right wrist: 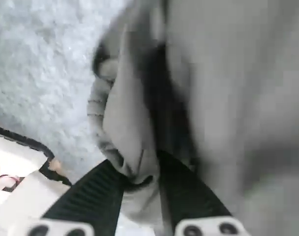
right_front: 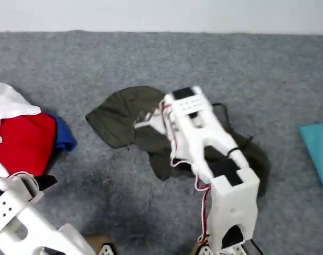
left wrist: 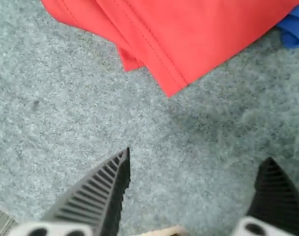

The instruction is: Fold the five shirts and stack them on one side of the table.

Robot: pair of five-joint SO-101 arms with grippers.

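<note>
Grey-carpeted table. The right gripper is clamped on a fold of the dark olive shirt, which lies crumpled mid-table. The left gripper hangs spread wide, holding nothing, near the red shirt at the left edge (a teal shirt lies at the right edge).

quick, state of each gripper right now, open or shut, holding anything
Left gripper: open, holding nothing, close to the red shirt.
Right gripper: shut on a fold of the dark green shirt.

table cover: rough, felt-like | olive shirt: matt cloth, probably cotton
</note>
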